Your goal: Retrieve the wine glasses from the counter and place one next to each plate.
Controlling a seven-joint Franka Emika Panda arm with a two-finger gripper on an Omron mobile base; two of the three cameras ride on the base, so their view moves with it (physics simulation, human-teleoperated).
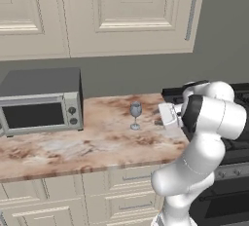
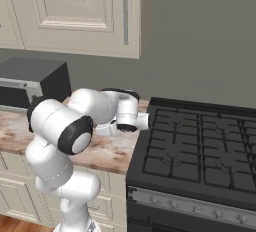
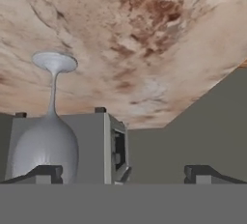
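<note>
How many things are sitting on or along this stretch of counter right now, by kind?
Wine glass: 1, upright on the counter
Microwave: 1, at the counter's left end
Stove: 1, beside the counter's right end
Total: 3

My arm (image 1: 204,137) is glossy white, built of fat rounded segments; black rings sit at the joints, one broad dark band around the big elbow housing (image 2: 75,135); the hand (image 1: 168,115) is a pale boxy block; from the hand camera I see two small dark fingertips (image 3: 46,174), blocky and matte.
</note>
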